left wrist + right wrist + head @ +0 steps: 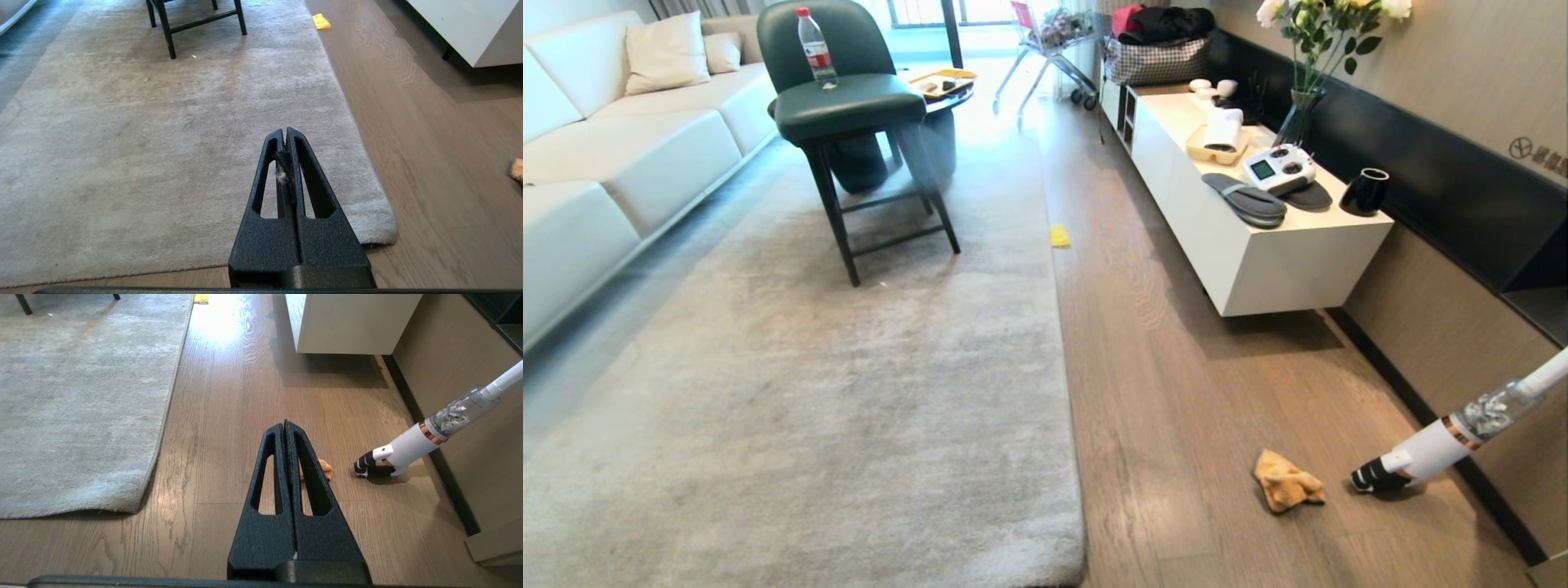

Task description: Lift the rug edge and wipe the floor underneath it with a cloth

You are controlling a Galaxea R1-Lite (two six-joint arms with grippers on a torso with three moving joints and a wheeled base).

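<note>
While both arms sit parked, I read the room off my three feeds.

Rug edge: the rug edge [1062, 392] runs from upper centre of the head frame down to a rounded corner at bottom centre, lying flat on the floor [1176, 384].

Cloth: the cloth [1286, 482] lies crumpled on bare planks at lower right of the head frame, well apart from the rug and near the nozzle of a white stick vacuum [1429, 449].

Left gripper: the left gripper [285, 132] fills bottom centre of my left wrist frame, fingers clenched together with a wisp of lint caught between them, poised over the rug's near corner and grasping nothing else.

Right gripper: the right gripper [284, 425] sits bottom centre of my right wrist frame, fingers pressed together and empty, with the cloth partly hidden behind them.

Sponge: a yellow sponge [1059, 236] rests just beside the rug's border at centre of the head frame.

Surroundings: a green chair [849, 106] stands on the rug at upper left, a white cabinet [1258, 245] at upper right.
</note>
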